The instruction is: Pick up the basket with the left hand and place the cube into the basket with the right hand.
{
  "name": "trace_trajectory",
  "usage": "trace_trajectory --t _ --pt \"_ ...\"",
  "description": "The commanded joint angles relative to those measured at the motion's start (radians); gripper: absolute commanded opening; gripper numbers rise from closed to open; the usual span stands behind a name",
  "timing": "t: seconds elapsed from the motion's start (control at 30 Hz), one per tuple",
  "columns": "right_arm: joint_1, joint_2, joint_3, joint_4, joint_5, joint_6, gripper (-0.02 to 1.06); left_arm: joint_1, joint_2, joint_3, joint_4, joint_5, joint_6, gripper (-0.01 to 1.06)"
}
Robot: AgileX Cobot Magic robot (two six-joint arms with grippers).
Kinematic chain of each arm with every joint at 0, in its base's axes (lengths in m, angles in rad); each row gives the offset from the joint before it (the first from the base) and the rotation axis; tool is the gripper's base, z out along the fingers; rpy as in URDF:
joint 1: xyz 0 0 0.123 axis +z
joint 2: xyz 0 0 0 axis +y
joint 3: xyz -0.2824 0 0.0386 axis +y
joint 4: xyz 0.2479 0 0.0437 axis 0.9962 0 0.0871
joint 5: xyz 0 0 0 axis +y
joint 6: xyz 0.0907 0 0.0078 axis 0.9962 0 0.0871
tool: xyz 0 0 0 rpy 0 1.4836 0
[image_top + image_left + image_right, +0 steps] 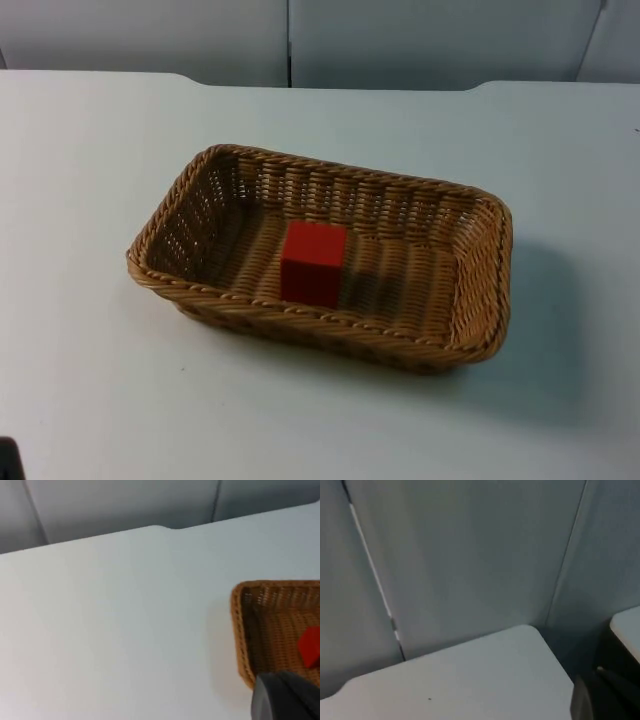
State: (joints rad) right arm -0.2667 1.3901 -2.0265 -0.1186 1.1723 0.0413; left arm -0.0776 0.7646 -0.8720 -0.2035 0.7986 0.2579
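Basket w/ red cube inside rests on white table (grey partition behind); hands' state unclear.

I can read no text, label, brand, number or sign on anything before me.

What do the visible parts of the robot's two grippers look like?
The left gripper, above the table near the basket corner, shows a black, smooth tip with a rounded edge and a soft grey sheen. The right gripper, by the table edge facing the grey partition wall, shows a similar dark, blocky black tip. No markings can be made out.
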Motion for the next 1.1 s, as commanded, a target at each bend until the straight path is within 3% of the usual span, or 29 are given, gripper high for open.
trace_trajectory --t 0.0,0.1,0.3,0.43,0.5,0.63,0.9,1.03,1.07 --pt "-0.007 -0.071 -0.001 0.075 0.041 -0.057 0.00 -0.077 -0.012 0.001 0.064 0.007 -0.062 0.00" --pt "-0.007 -0.200 0.006 0.083 0.049 -0.067 0.00 -0.117 -0.018 0.001 0.178 0.049 -0.158 0.00" --pt "0.006 -0.409 0.136 -0.012 0.049 -0.054 0.00 -0.117 -0.062 0.001 0.160 0.044 -0.195 0.00" --pt "0.096 -0.674 0.388 -0.101 -0.006 -0.015 0.00 -0.117 -0.161 0.040 0.136 0.044 -0.192 0.00" --pt "0.120 -0.744 0.444 -0.101 -0.026 -0.011 0.00 -0.117 -0.203 0.070 0.128 0.046 -0.189 0.00" --pt "0.174 -0.972 0.679 -0.091 -0.083 0.012 0.00 -0.117 -0.314 0.154 0.126 0.093 -0.179 0.00" --pt "0.199 -1.172 0.999 -0.088 -0.011 0.012 0.00 -0.117 -0.568 0.257 0.112 0.208 -0.133 0.00" --pt "0.199 -1.253 1.175 0.048 -0.011 -0.010 0.00 -0.117 -0.689 0.257 0.122 0.260 -0.110 0.00" --pt "0.199 -1.253 1.175 0.048 -0.011 -0.010 0.00 -0.117 -0.689 0.257 0.122 0.260 -0.110 0.00"
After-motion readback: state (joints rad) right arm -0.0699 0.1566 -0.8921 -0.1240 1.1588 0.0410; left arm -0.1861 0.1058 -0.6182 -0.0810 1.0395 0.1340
